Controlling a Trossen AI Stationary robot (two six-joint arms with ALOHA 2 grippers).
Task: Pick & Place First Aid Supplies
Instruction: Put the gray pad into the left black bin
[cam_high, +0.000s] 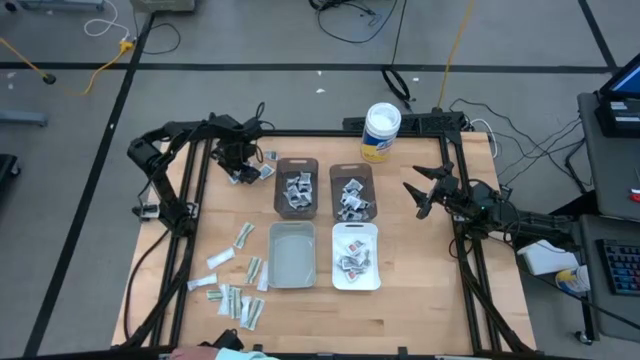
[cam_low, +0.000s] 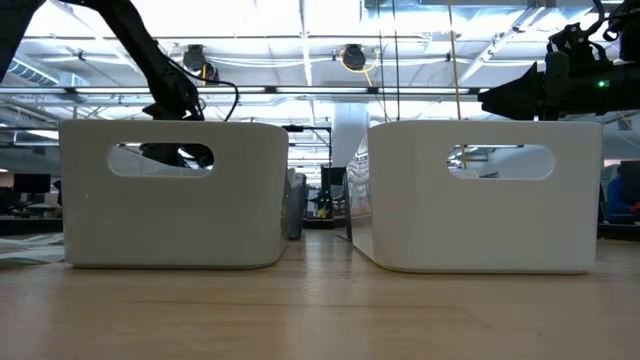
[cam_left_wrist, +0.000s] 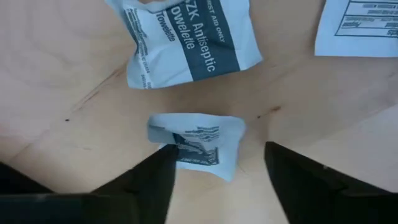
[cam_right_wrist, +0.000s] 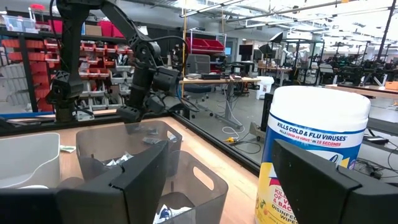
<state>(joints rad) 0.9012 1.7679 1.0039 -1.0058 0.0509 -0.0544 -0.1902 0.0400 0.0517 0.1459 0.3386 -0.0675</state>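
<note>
My left gripper points down at the table's far left, beside the dark bins. In its wrist view it stands open over a small white packet with dark print that lies flat on the wood between its two fingers. A larger antiseptic towelette packet lies just beyond, and another packet's corner shows farther off. More first aid supplies lie loose at the near left. My right gripper hangs open in the air at the table's right, with nothing in it. My left gripper has one fingertip at the small packet's near corner; whether it touches there I cannot tell. The other finger stands clear of the packet's opposite edge. The fingers come from above, and the packet lies flat on the table.
Two dark see-through bins with packets stand mid-table. Nearer are a grey bin and a white bin holding packets. A white tub of wipes stands at the far edge. The black frame rails run along both sides.
</note>
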